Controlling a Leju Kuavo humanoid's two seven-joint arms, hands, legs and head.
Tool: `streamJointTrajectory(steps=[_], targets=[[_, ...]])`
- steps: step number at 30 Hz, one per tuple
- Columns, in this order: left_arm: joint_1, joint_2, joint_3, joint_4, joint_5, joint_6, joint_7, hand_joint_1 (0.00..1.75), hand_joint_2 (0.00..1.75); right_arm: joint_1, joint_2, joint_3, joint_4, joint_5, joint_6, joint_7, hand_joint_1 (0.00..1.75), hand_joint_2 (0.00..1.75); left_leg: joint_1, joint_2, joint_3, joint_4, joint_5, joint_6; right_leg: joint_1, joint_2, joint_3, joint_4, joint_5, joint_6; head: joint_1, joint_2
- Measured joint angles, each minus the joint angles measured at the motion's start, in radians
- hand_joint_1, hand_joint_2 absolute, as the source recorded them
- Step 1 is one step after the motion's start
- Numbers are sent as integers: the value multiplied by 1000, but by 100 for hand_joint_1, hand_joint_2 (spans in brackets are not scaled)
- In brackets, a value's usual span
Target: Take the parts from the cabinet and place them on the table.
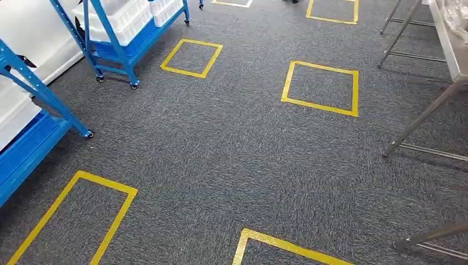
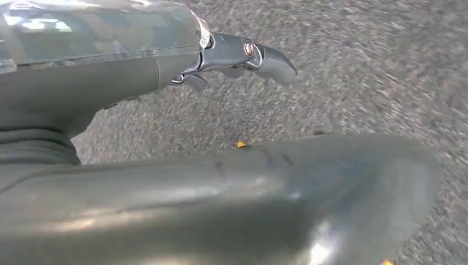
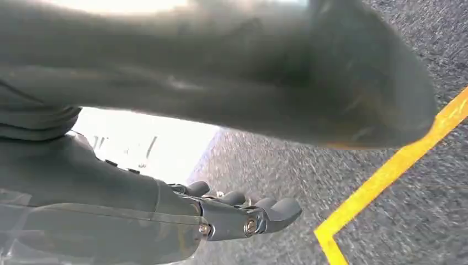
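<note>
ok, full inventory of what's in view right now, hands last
Carpet: one, dark grey, the whole floor.
Tape squares: six at least partly visible, yellow, on the carpet.
Wheeled racks: two, blue, far left, holding white bins.
Tables: at least two, metal with grey legs, right edge.
Left hand: one, grey, over the carpet, holding nothing.
Right hand: one, grey, near a yellow tape corner, holding nothing.

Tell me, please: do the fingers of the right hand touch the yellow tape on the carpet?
Apart. The right wrist view shows the fingers hanging free, with bare carpet between them and the yellow tape.
</note>
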Motion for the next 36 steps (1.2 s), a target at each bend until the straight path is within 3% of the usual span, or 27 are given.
streamJointTrajectory(steps=[2,3,4,7,8,9,10,11,13,14,15,16,17,18,19,21,23,27,28,29,30,31,32,33,34,35,36], targets=[[0,0,0,0,0,0,0,0,0,-2,0,0,0,0,0,0,0,0,-1,19,93,-175,84,8,1,-19,6,0,-4,3,0,0],[-1,0,-1,0,0,0,0,0,0,-3,0,0,0,0,0,0,0,0,-7,72,144,-269,111,17,2,-28,11,0,-6,7,0,0],[-4,0,-2,0,0,-1,0,0,0,-2,0,-1,0,0,0,0,0,0,-15,92,146,-282,103,25,9,-37,14,3,-11,15,0,0],[-2,2,-2,0,-1,-2,-2,0,0,-8,0,-3,0,-1,0,0,0,0,-22,57,141,-284,107,38,1,-61,21,-4,-10,29,0,0],[-2,3,-2,0,-1,-3,-2,0,0,-12,0,-4,-1,-1,0,-1,0,0,-16,43,145,-298,114,47,5,-74,29,-6,-13,37,0,0],[-2,3,-3,0,-2,-5,-3,0,0,-10,-2,-6,-1,-1,0,-2,0,0,-10,33,159,-310,124,50,-2,-42,29,9,-25,44,1,0],[-3,3,-5,0,-3,-6,-3,0,0,-5,-2,-7,-1,-1,1,-2,0,0,-8,22,159,-314,130,58,-2,16,3,61,-65,45,1,0],[-5,3,-7,0,-3,-6,-3,0,0,-3,-2,-7,-1,-2,1,-3,0,0,-7,11,155,-314,131,61,-4,43,-31,129,-104,46,2,0],[-6,3,-12,0,-5,-10,-5,0,0,-1,-2,-8,0,-3,2,-3,0,0,-9,-14,153,-313,132,62,-8,60,-107,280,-162,51,2,0],[-4,3,-13,0,-6,-11,-5,0,0,1,-2,-8,0,-3,2,-3,0,0,-9,-27,152,-311,132,61,-8,61,-124,306,-157,52,2,0],[-3,3,-13,0,-9,-12,-5,0,0,1,-2,-8,0,-3,2,-3,0,0,-8,-41,154,-310,131,61,-9,61,-119,285,-129,53,2,0],[-3,3,-14,0,-9,-13,-5,0,0,1,-2,-9,0,-3,2,-3,0,0,-7,-55,155,-307,130,59,-11,64,-96,227,-84,53,2,0],[-3,3,-14,0,-9,-14,-5,0,0,2,-2,-9,0,-3,2,-3,0,0,-6,-71,156,-303,127,55,-13,74,-56,134,-28,52,2,0],[-3,3,-15,0,-9,-16,-7,0,0,4,-3,-9,0,-3,2,-3,0,0,-5,-84,154,-298,124,50,-17,106,-18,46,15,51,2,0],[-5,3,-15,0,-9,-17,-8,0,0,7,-3,-10,1,-3,2,-3,0,0,-11,-92,147,-288,119,43,-17,148,-6,9,3,50,2,0],[-4,3,-15,0,-9,-17,-10,0,0,1,-2,-10,1,-3,2,-4,0,0,-7,-107,136,-287,120,32,-15,130,-12,10,4,45,1,0],[0,3,-15,0,-9,-17,-11,0,0,-2,-2,-11,1,-2,2,-6,0,0,-5,-124,132,-291,123,20,-12,113,-9,7,6,33,1,0],[1,3,-15,0,-9,-17,-11,0,0,-2,-2,-11,1,-2,2,-6,0,0,-6,-128,132,-290,123,17,-18,109,-8,3,8,29,1,0],[1,4,-15,0,-8,-16,-12,0,0,-2,0,-11,1,-1,3,-7,0,0,-7,-66,116,-246,90,13,-19,85,-2,-6,11,15,0,0],[-2,4,-15,0,-8,-16,-14,0,0,6,-1,-13,1,0,3,-7,0,0,-1,-9,-1,-9,-25,1,-11,38,-2,-5,6,7,0,0],[-1,4,-15,0,-8,-16,-14,0,0,6,-1,-13,1,0,3,-7,0,0,2,-5,-23,33,-31,-2,-10,26,-1,-5,5,7,0,0],[1,4,-15,0,-8,-16,-14,0,0,6,-1,-13,1,0,3,-7,0,0,3,-2,-20,27,-14,-3,-9,15,0,-5,3,8,0,0],[2,4,-15,0,-8,-16,-14,0,0,5,-1,-13,1,0,3,-8,0,0,4,2,7,-28,23,-3,-9,5,3,-5,0,10,0,0],[2,4,-15,0,-8,-16,-14,0,0,3,-1,-13,1,0,3,-9,0,0,4,10,51,-114,68,-2,-10,-5,8,-5,-2,13,0,0],[1,4,-15,0,-7,-15,-15,0,0,2,0,-13,1,0,3,-10,0,0,3,39,110,-223,114,3,-10,-16,15,-5,-6,17,0,0],[-1,4,-15,0,-6,-15,-16,0,0,3,0,-13,1,1,3,-10,0,0,-2,80,135,-279,113,10,-5,-25,19,-4,-10,23,0,0],[-3,4,-15,0,-4,-15,-17,0,0,3,0,-13,1,3,3,-10,0,0,-8,66,136,-281,116,19,-1,-30,20,-1,-16,30,0,0]])
